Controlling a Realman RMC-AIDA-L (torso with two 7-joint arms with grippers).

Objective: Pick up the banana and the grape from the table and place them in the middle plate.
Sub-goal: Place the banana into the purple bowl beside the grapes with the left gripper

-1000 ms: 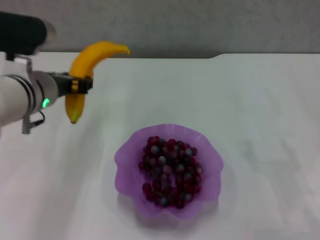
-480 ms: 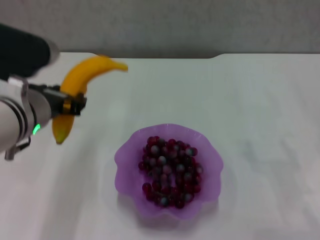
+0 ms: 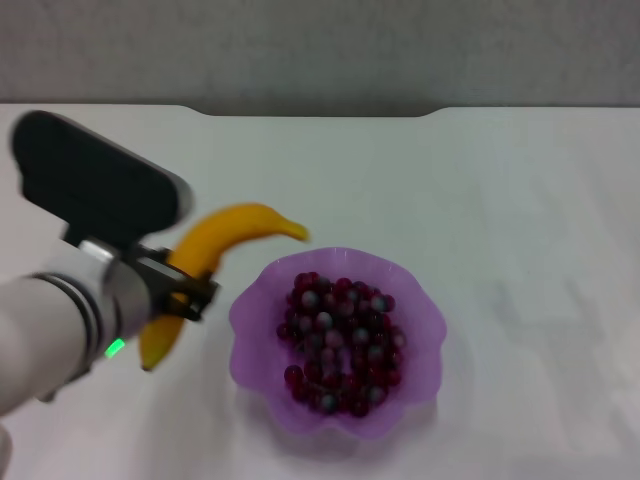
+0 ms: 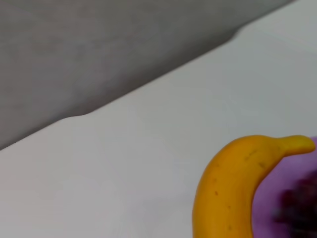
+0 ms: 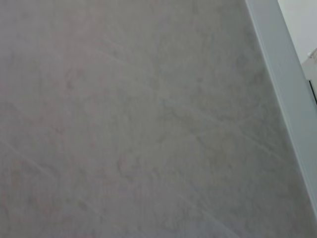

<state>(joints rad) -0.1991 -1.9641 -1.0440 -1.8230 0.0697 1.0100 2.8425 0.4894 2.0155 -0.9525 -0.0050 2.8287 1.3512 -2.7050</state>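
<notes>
My left gripper [image 3: 180, 292] is shut on the yellow banana [image 3: 215, 250] and holds it in the air just left of the purple scalloped plate [image 3: 257, 310]. The banana's upper tip reaches over the plate's left rim. The banana also fills the near part of the left wrist view [image 4: 233, 183], with the plate's purple rim [image 4: 277, 178] beside it. The bunch of dark red-purple grapes [image 3: 340, 340] lies in the plate. The plate stands on the white table [image 3: 520, 200]. My right gripper is out of view.
The table's far edge has a rounded notch [image 3: 320, 112] with grey floor beyond it. The right wrist view shows only grey floor [image 5: 138, 119] and a pale edge strip.
My left arm has carried the banana from the far left of the table toward me and to the right, down to the plate's left rim. The plate and grapes have not moved.
</notes>
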